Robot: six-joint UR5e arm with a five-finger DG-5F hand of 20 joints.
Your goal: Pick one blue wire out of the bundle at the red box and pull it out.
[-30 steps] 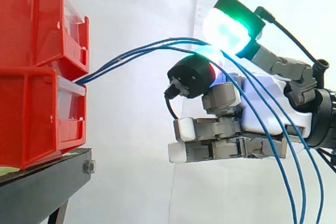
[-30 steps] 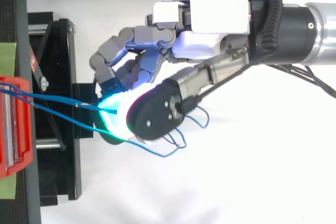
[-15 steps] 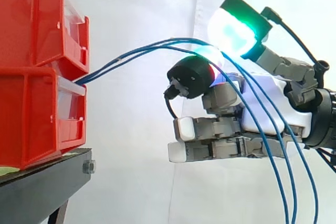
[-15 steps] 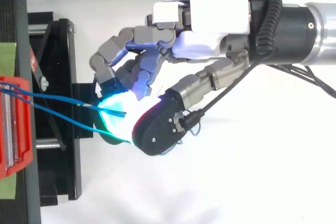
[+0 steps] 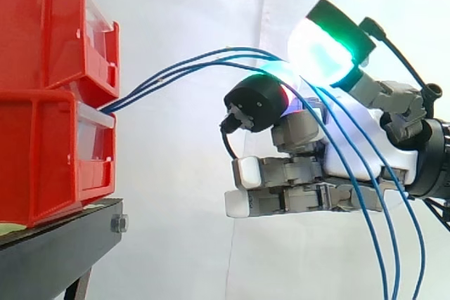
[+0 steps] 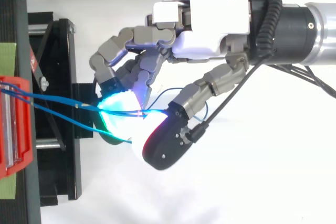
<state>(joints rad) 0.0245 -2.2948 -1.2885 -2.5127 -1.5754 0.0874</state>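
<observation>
You'll find the black stand (image 5: 60, 247) at 8 o'clock in the side view, its top carrying the lower red bin (image 5: 42, 159) directly, with the upper red bin (image 5: 42, 26) stacked on that one, both fronts facing 3 o'clock.

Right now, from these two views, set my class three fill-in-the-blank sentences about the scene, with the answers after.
The wires leaving the red bins are ____ in colour. The bins rest on a ____ stand. In the side view, the hand lies toward the ____ edge.
Answers: blue; black; right.
</observation>
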